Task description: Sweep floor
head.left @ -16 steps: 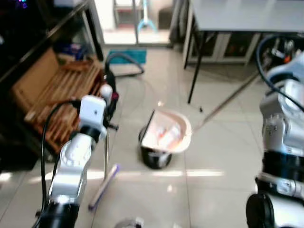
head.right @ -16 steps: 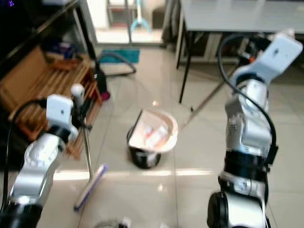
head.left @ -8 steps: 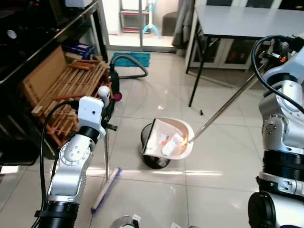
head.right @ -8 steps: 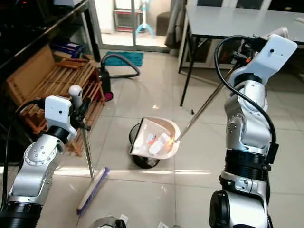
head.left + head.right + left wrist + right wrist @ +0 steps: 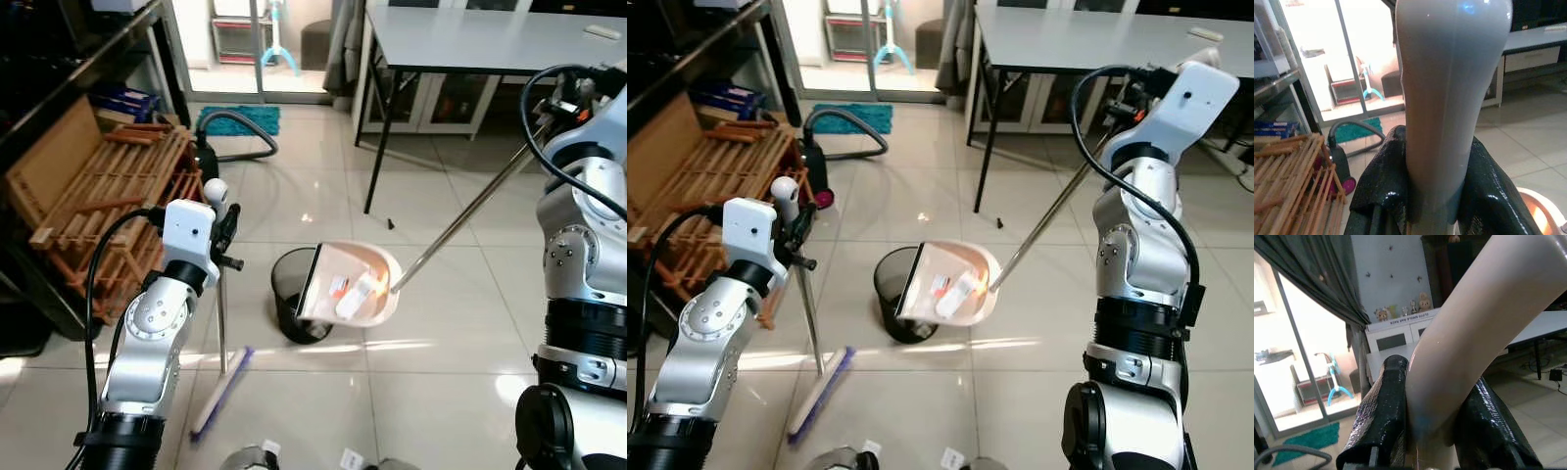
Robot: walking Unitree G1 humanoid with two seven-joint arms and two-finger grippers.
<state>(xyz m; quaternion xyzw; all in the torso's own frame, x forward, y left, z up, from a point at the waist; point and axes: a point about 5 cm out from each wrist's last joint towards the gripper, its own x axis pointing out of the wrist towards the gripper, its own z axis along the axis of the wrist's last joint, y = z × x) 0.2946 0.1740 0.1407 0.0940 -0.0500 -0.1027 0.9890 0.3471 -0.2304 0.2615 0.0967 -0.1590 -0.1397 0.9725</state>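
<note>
1. Left eye view: a wooden rack (image 5: 93, 206) and vacuum (image 5: 211, 157) lie left of the black bin (image 5: 291, 305).
2. The left gripper (image 5: 227, 227) clenches the broom (image 5: 220, 338), left of the bin.
3. The right gripper (image 5: 1132, 93) grasps the dustpan (image 5: 353, 286), tilted over the bin; a table (image 5: 490, 39) stands beyond.

Glossy pale floor tiles (image 5: 460, 372) mirror the light. The slatted rack (image 5: 93, 211) looks bare wood, the round black bin (image 5: 890, 294) wire mesh, the cream dustpan (image 5: 358, 286) smooth plastic on a metal pole (image 5: 470, 211).
</note>
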